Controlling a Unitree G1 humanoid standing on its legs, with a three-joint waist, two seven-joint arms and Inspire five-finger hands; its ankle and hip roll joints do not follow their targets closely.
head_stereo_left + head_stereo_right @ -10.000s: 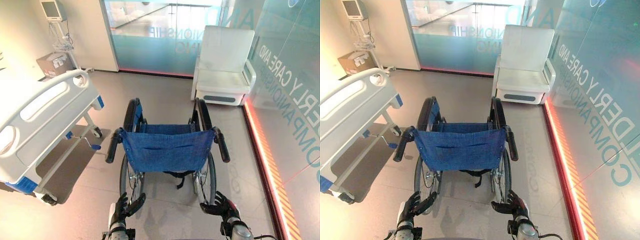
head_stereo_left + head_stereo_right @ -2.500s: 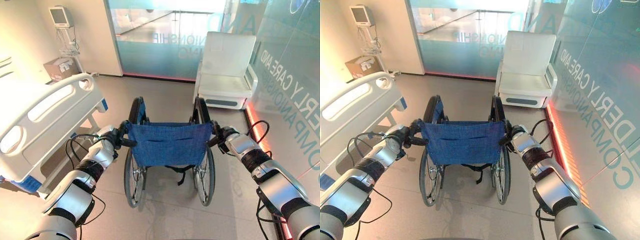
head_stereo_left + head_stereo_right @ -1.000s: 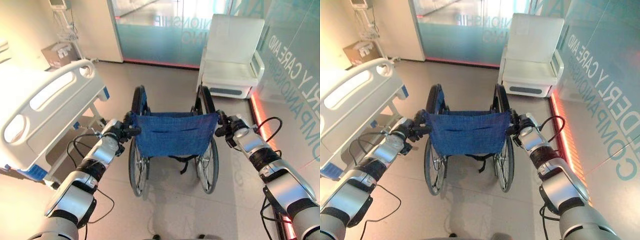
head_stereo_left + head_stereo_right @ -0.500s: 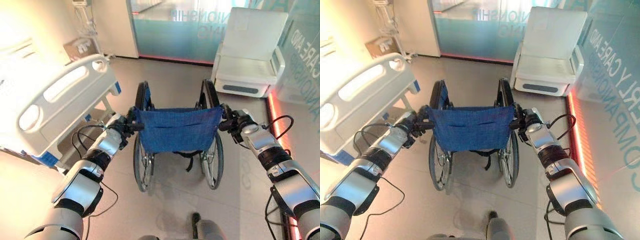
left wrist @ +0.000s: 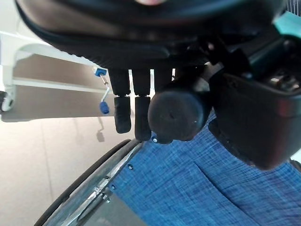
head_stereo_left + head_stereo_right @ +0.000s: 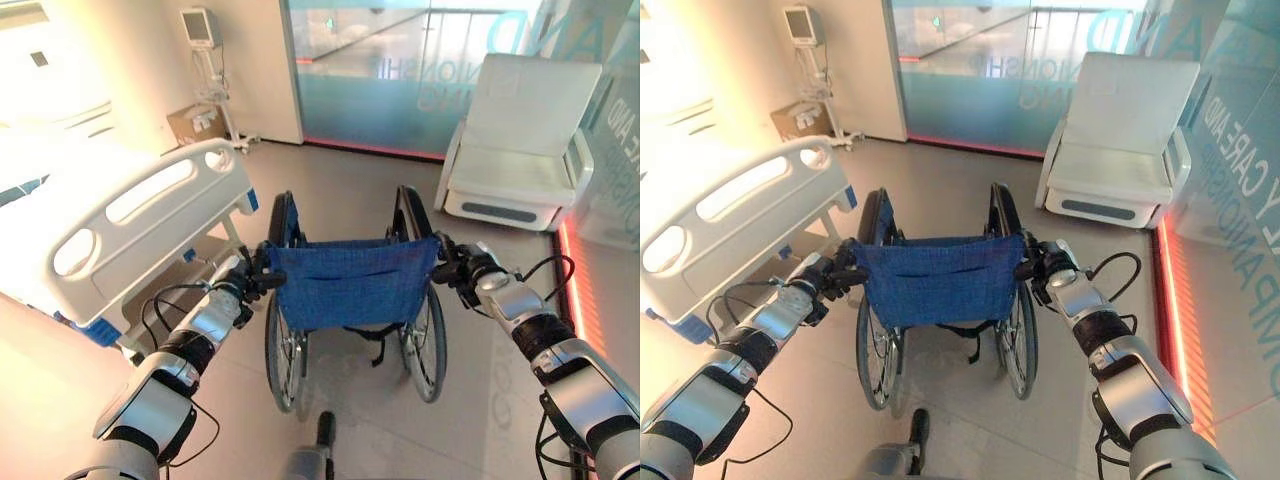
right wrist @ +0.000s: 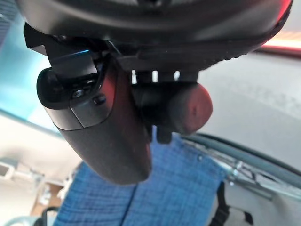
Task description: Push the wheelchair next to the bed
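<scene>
One wheelchair (image 6: 350,290) stands mid-floor, its blue back toward the robot and its long axis running near to far. Both arms reach forward: the left hand (image 6: 243,280) is curled round the left handle (image 5: 176,114), the right hand (image 6: 462,270) round the right handle (image 7: 181,108). One bed (image 6: 120,215) stands just left, and one white armchair (image 6: 520,150) far right.

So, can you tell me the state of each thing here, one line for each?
Wheelchair: upright, unfolded, seat empty, beside the foot of the bed but apart from it.
Left hand: curled round the left push handle.
Right hand: curled round the right push handle.
Bed: end board upright.
Armchair: empty.
</scene>
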